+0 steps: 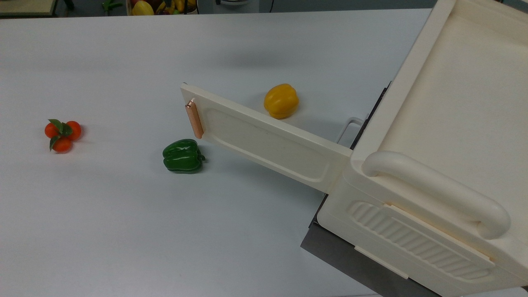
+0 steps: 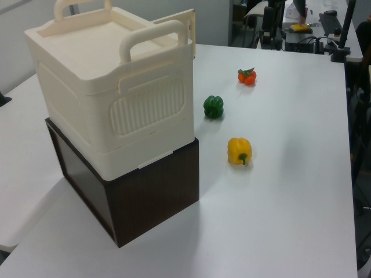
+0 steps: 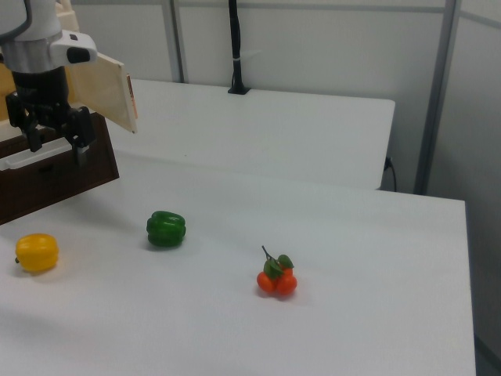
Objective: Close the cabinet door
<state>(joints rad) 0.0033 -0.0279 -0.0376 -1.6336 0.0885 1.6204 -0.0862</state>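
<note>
A: Where is the cabinet door right now?

B: Swung wide open from the cream cabinet, sticking out over the white counter. In the top view its free end, with the copper bar handle, sits between the green pepper and the yellow pepper. The tomatoes lie clustered off to the left.

A: And the gripper?

B: In the right view it hangs over the dark base box, just to the right view's left of the door's edge. Its fingers stand wide apart, holding nothing. It isn't touching the door.

A: So how would you do the closing well?

B: I'd judge it best to push, not grip. Bring the fingers to the door's outer face near the handle end, far from the hinge, where leverage is best. Then follow the door's arc toward the cabinet's front, pressing flat so the fingers don't slip off the edge.

A: Any risk?

B: The yellow pepper lies near the sweep, on the closing side by my reading; the door will pass above it.
</note>
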